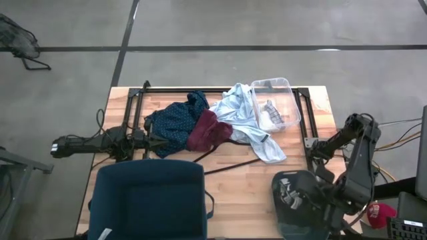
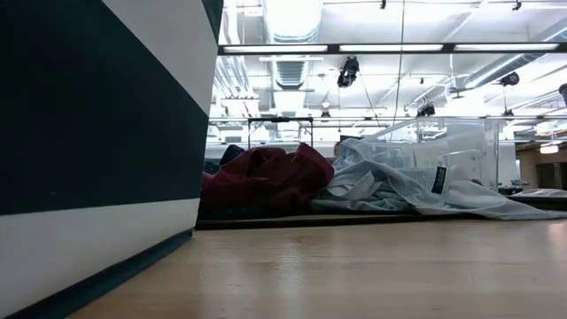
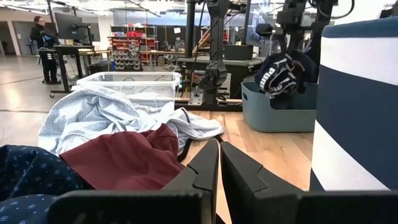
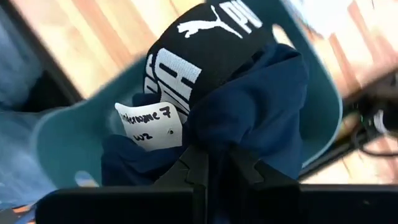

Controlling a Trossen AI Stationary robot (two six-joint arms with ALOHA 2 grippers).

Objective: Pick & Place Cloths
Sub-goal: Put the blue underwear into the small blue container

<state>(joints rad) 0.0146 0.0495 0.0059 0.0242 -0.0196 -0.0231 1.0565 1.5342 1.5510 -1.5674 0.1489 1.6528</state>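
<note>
One black printed garment (image 4: pixel 205 56) – pinched in right gripper (image 4: pixel 214 165).

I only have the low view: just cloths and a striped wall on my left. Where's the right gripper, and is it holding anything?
Observer: The right gripper is off toward the table's right edge, shut on the black printed garment.
Operator: What's under it?
Observer: A teal bin; the garment hangs just above it.
Operator: And the left gripper?
Observer: The left gripper is shut and empty, well above the table beside the navy dotted shirt.
</note>
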